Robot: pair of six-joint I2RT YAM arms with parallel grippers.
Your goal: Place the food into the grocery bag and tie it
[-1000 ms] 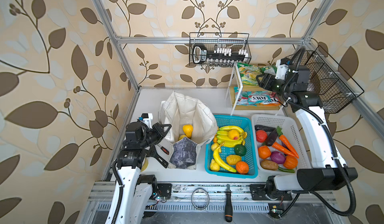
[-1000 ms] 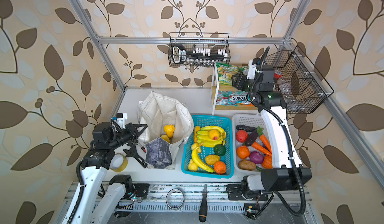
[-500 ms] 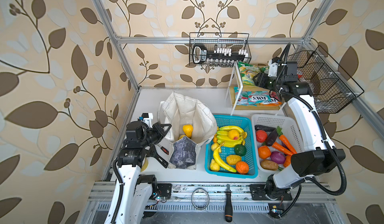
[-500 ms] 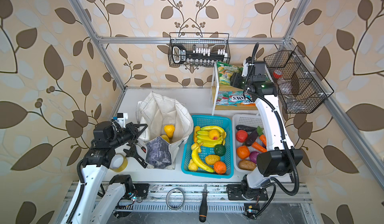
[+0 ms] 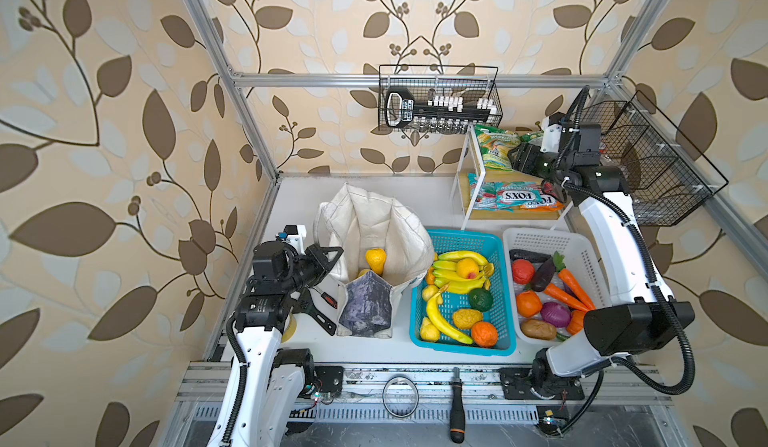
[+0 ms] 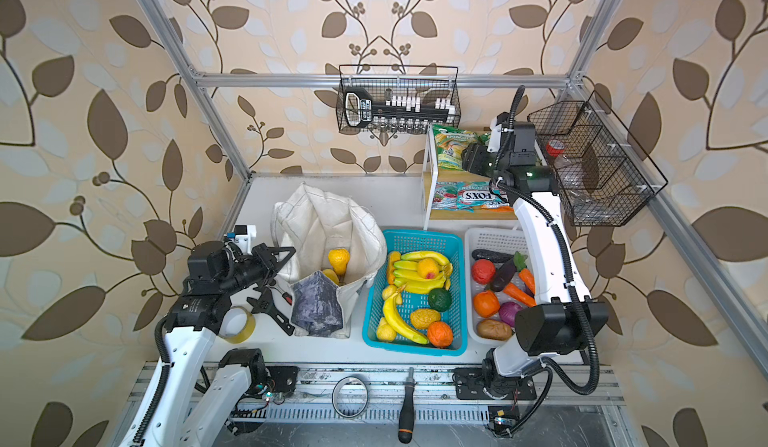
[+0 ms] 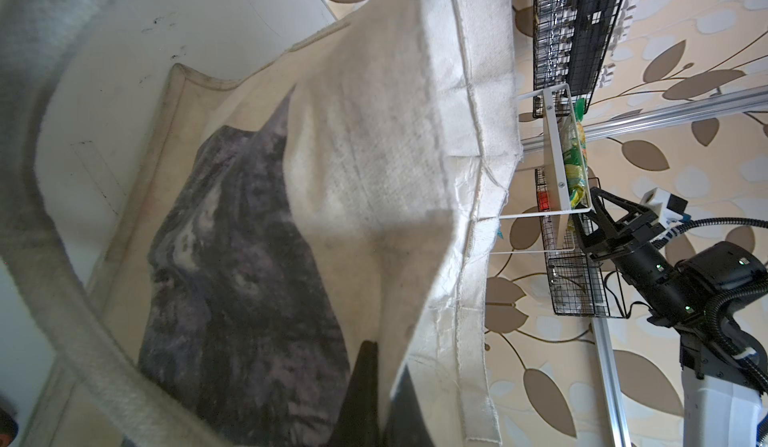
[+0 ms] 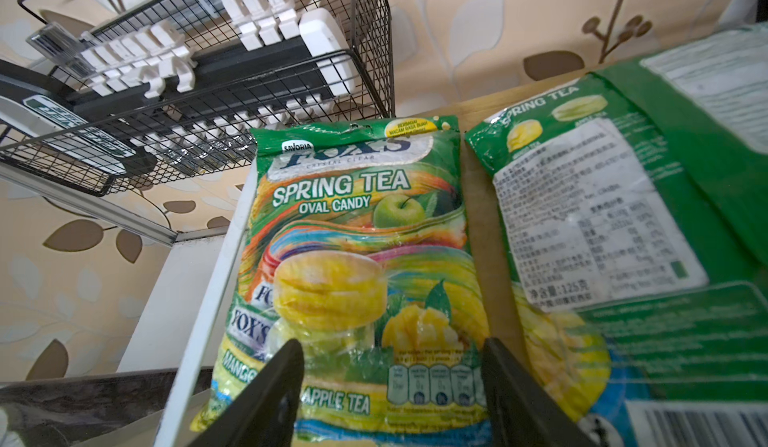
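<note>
Poised over a crinkly green-and-yellow snack packet (image 8: 353,237), flat on the top tier of the white-framed wooden rack (image 8: 216,291). Straddling its end with the right gripper (image 8: 390,345), jaws spread. Probably light, soft, slippery: best pinched at the flat sealed edge, not the lumpy middle. Well away from the rack, gripping the off-white cloth tote (image 5: 374,224) with the left gripper (image 5: 332,258), jaws pressed on its rim.
</note>
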